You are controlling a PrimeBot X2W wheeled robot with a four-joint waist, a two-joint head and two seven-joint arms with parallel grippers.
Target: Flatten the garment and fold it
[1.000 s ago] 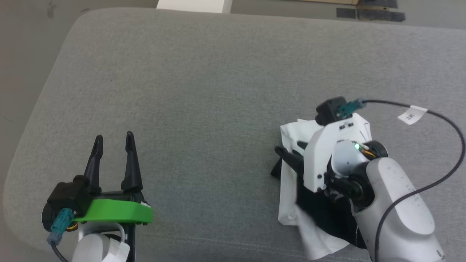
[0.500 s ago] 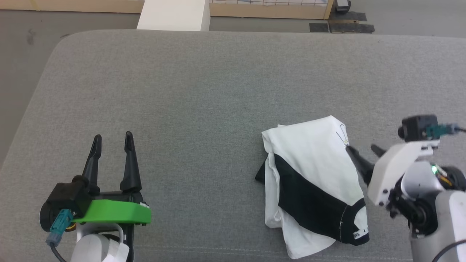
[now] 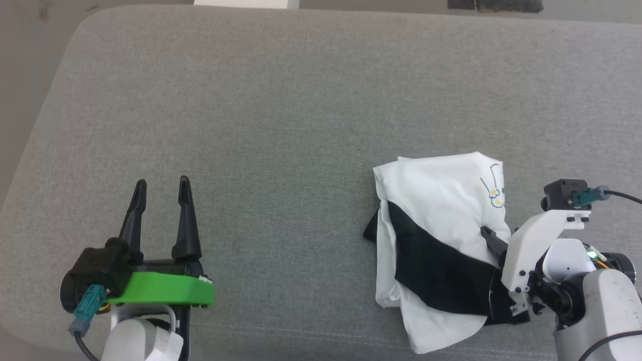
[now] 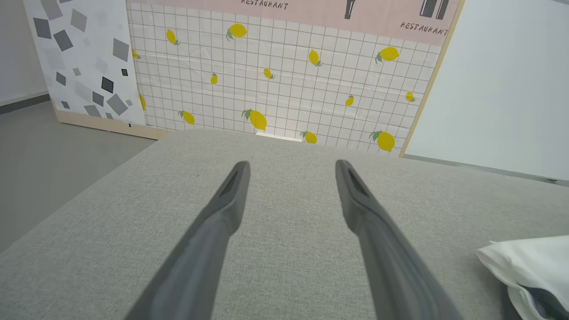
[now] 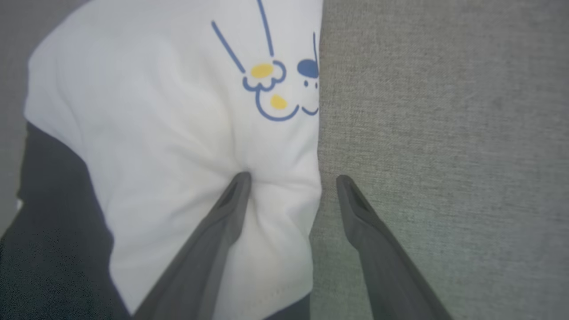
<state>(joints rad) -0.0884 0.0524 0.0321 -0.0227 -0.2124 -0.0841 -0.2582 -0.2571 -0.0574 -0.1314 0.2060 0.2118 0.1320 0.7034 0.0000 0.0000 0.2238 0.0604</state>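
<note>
Moved since prev: R gripper, two long dark fingers on a white bracket, has come in from just beside the garment (soft cloth shirt, white body panel, black band) onto its right edge. Head cam has shifted too.
R fingers: spread wide, gripping nothing. In R wrist view the left-side finger dents the white cloth w/ its tip. Other finger is over bare cushion just beside the cloth edge; contact there can't tell.
L gripper: dark fingers on green mount, spread wide, empty, well apart from garment.
Garment: rumpled heap at near-right of cushion, close to front edge. Black band runs diagonally across the white.
Print: blue line drawing w/ yellow dots, by right edge of white panel.
Surface: grey woven fabric cushion, rounded corners.
Backdrop: white tiled panel w/ yellow lemons beyond cushion.
</note>
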